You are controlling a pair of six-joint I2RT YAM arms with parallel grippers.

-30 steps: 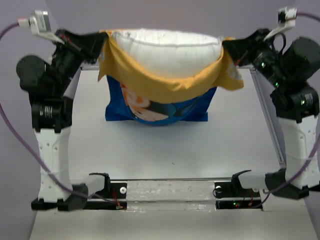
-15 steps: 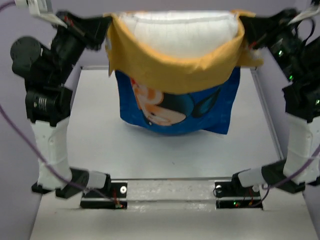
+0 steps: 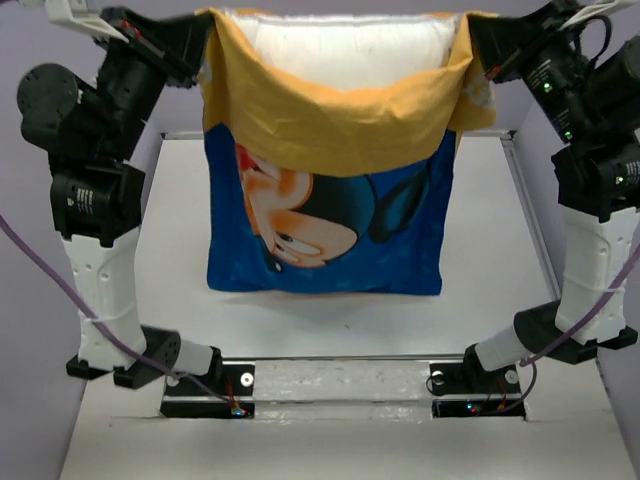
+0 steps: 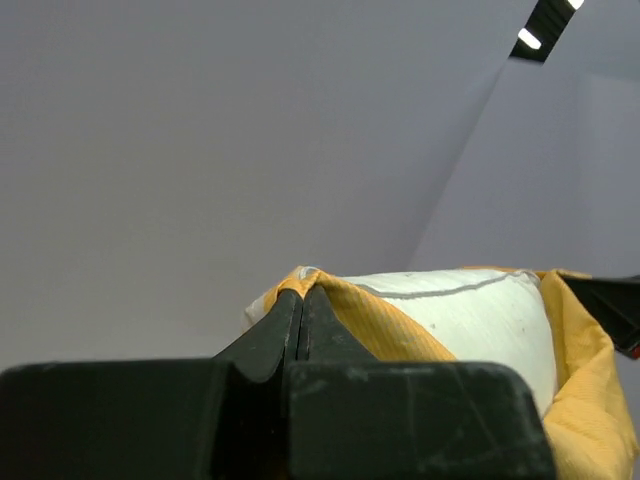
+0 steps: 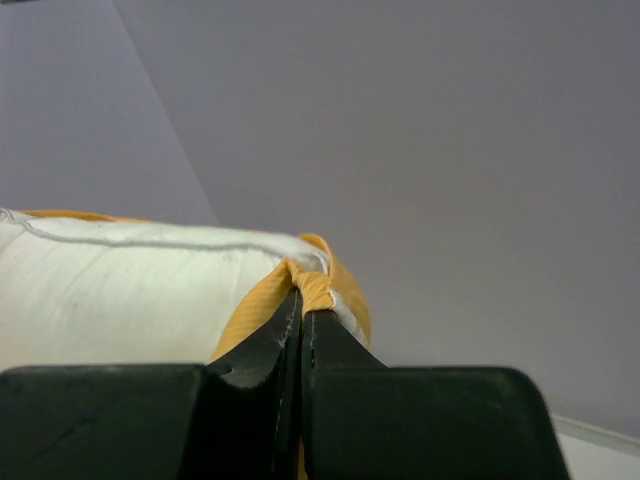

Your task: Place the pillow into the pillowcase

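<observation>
The pillowcase is hanging over the table, mouth upward. The pillow is sitting inside it, its white top bulging above the drooping yellow rim. The left gripper is pinching one top corner of the yellow cloth and the right gripper the other, both clamped tight. The overhead view is showing the blue cartoon face; the wrist cameras are showing only closed jaws biting yellow fabric, with the pillow's seam just behind.
</observation>
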